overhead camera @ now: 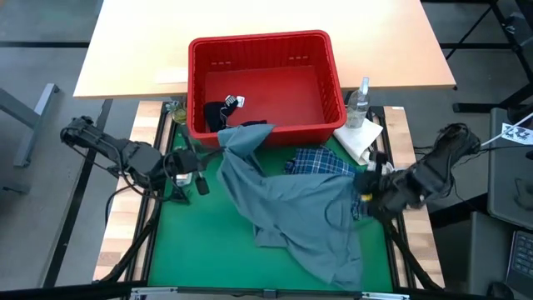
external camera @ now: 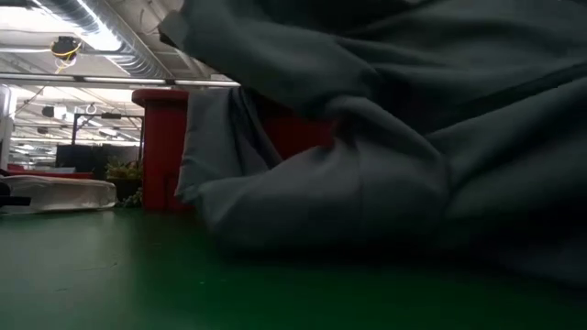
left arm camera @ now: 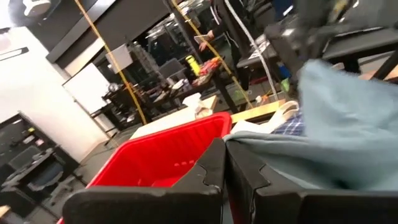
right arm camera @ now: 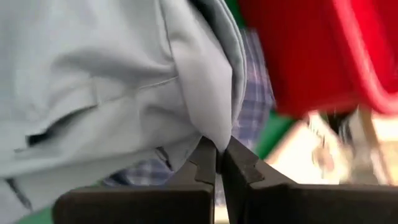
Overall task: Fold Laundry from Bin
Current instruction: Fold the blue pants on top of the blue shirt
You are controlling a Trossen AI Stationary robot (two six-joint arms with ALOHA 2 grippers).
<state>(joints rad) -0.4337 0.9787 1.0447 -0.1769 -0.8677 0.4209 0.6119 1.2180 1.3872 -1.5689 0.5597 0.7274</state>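
Here the large grey-blue garment (overhead camera: 291, 212) is held up over the green mat (overhead camera: 200, 250) of the bench, one corner draped up onto the front rim of the rectangular red plastic bin (overhead camera: 266, 83) with slotted walls at the bench's far edge. The blue-white plaid shirt (overhead camera: 321, 162) lies partly under the garment, just in front of the bin. A dark navy garment (overhead camera: 218, 112) lies inside the bin at its left end. The left hand (overhead camera: 200, 160) is at the garment's raised corner near the bin's front left corner, fingers together and clamped on the cloth. The right hand (right arm camera: 219, 163) is at the garment's right edge, fingers together, pinching a fold of the grey-blue fabric.
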